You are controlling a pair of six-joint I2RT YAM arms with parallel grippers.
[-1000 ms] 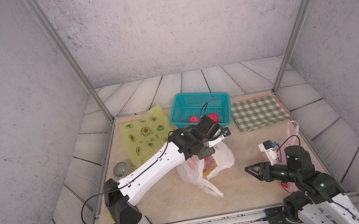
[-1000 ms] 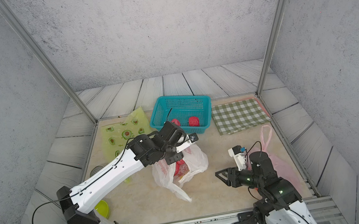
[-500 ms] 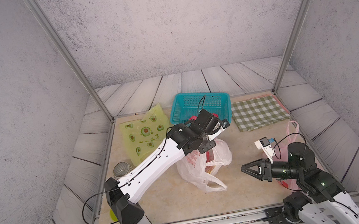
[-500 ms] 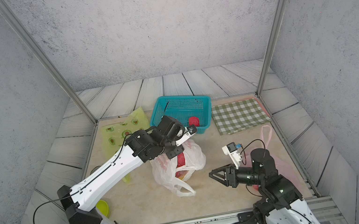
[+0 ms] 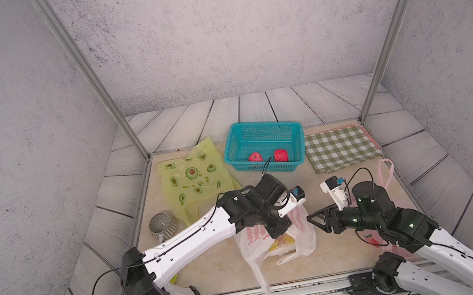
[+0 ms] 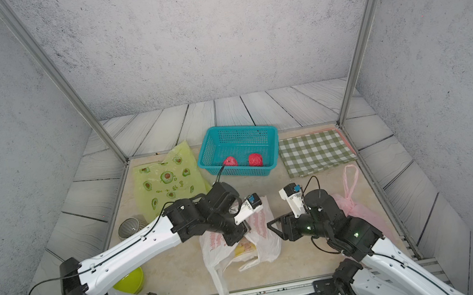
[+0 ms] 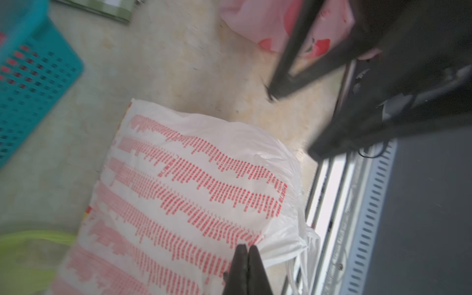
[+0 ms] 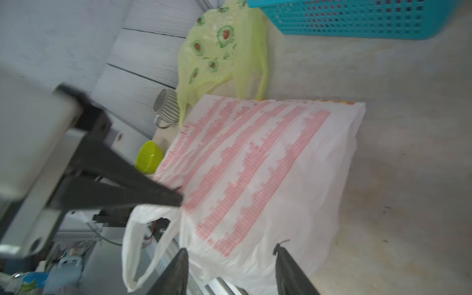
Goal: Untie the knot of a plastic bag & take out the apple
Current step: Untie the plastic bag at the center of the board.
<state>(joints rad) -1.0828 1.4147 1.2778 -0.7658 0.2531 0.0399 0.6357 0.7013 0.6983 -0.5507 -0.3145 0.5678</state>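
In both top views the white plastic bag with red print is held up above the tabletop near its front edge. One handle strip trails over that edge. The left gripper points down onto the top of the bag, and from here I cannot tell how its jaws stand. The right gripper hangs just beside the bag's right side with its jaws spread and nothing held. The apple is not plainly visible, as only a yellowish patch shows through the film. Farther back, two red fruits lie in the teal basket.

In the left wrist view the left jaws are pressed together. Their fingertips sit over the printed face of the bag. I cannot tell whether any film is caught between them.

In the right wrist view the right gripper's fingers stand wide apart, and the bag's near edge lies in the gap between them. I cannot tell whether they touch it. The left gripper's closed tips meet the bag's edge just above an open handle loop.
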